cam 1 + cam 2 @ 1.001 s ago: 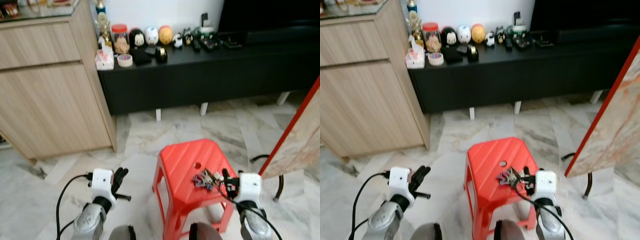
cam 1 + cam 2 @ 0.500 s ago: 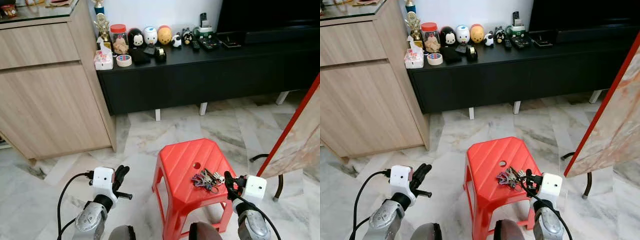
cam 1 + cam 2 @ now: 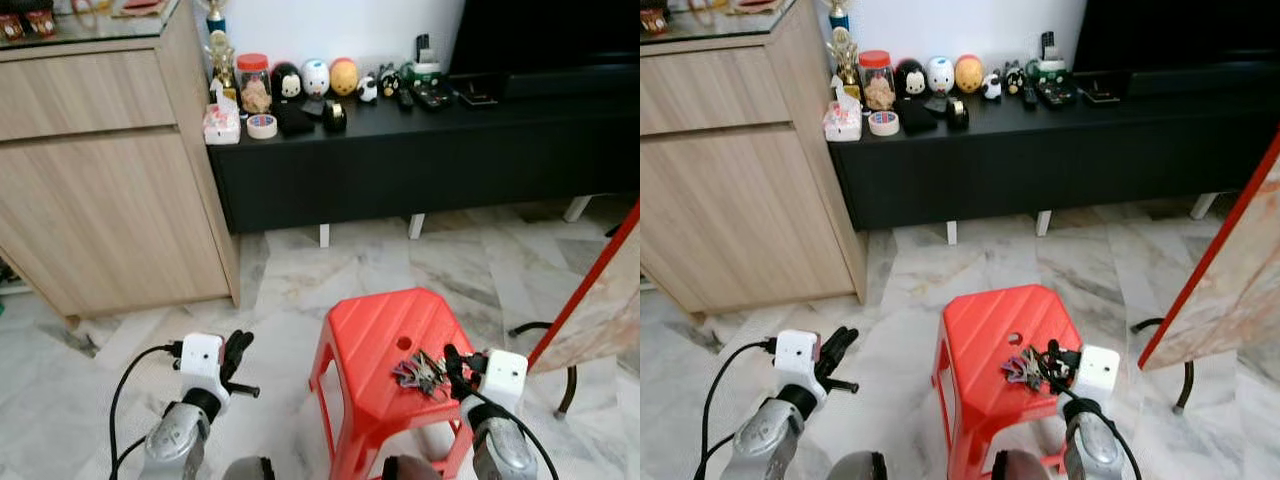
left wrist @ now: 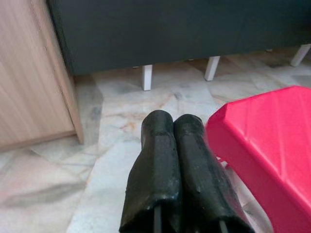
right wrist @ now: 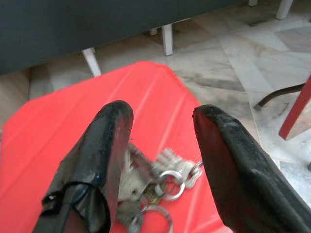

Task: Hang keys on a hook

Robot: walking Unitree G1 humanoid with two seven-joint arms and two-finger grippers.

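**Silver arms, white wrists, black fingers**

Both forearms are silver, each capped by a white boxy wrist block. The left claw (image 3: 238, 352) and right claw (image 3: 452, 362) carry long matte-black fingers with rounded tips. Black cables loop along each arm.

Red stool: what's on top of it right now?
On the red stool lies a bunch of keys, beside the hole in its seat. The open right gripper straddles them; one finger covers part of the bunch.
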